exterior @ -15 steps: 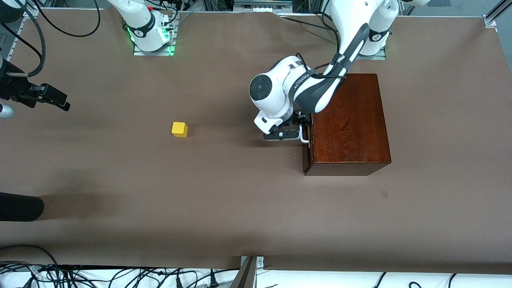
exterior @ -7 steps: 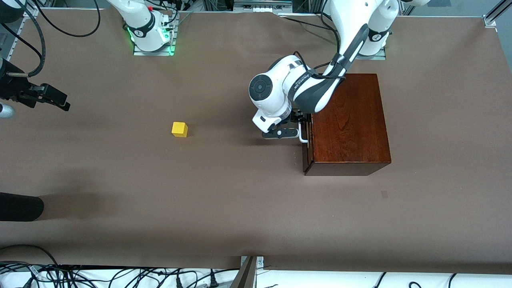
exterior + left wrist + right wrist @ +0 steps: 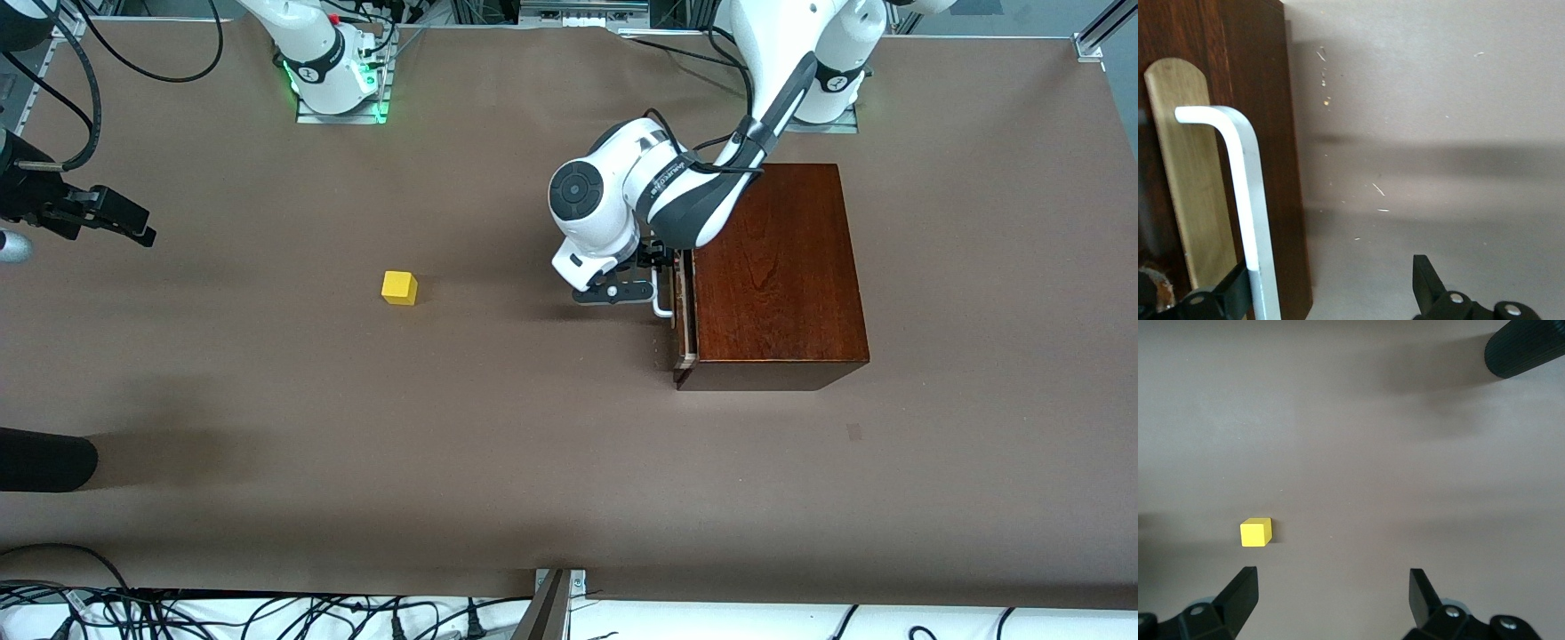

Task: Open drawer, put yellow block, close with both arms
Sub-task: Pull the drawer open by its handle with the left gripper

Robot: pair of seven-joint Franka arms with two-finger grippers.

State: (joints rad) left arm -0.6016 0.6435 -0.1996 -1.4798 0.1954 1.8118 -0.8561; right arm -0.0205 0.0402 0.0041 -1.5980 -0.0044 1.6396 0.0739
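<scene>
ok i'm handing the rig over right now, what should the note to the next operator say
Left gripper: open, straddling the white loop handle of the drawer in the glossy dark mahogany box.
Right gripper: open, waiting over bare table at the right arm's end.
Small yellow block: on the table, untouched.
Done: drawer out only a crack, pale edge showing.
Left: pull it fully out, load the block, close.

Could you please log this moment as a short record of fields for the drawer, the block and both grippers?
drawer: drawer pulled slightly out of the wooden box
handle: white loop handle, one finger of the left gripper hooked inside it
left gripper: open, at the drawer front
yellow block: yellow block on the table, untouched
right gripper: right gripper open, waiting above the table
</scene>
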